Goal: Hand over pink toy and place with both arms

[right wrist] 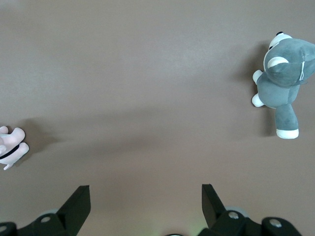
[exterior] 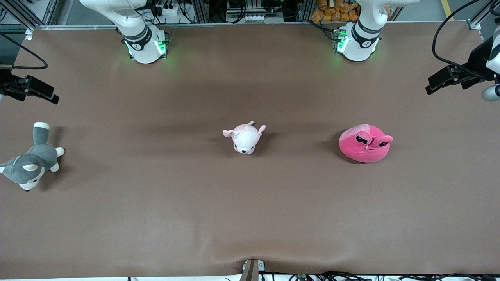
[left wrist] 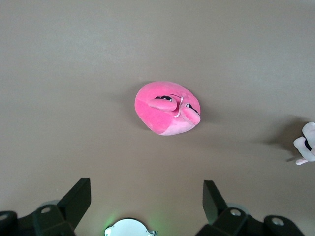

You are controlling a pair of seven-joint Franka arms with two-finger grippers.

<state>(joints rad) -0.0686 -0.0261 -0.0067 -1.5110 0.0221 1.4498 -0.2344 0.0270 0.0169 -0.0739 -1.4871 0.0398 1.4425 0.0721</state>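
The pink toy (exterior: 365, 143) is a round hot-pink plush with two stalk eyes. It lies on the brown table toward the left arm's end, nearer the front camera than the left arm's base (exterior: 357, 41). In the left wrist view it (left wrist: 166, 108) lies on the table well below my left gripper (left wrist: 146, 183), which is open, empty and high over its own base. My right gripper (right wrist: 145, 187) is also open and empty, high over the table by the right arm's base (exterior: 145, 43). Both grippers show in the front view.
A pale pink-and-white puppy plush (exterior: 245, 137) lies at mid-table. A grey-and-white husky plush (exterior: 33, 160) lies at the right arm's end and also shows in the right wrist view (right wrist: 283, 73). My black grippers with cables hang at both table ends (exterior: 449, 78) (exterior: 29, 89).
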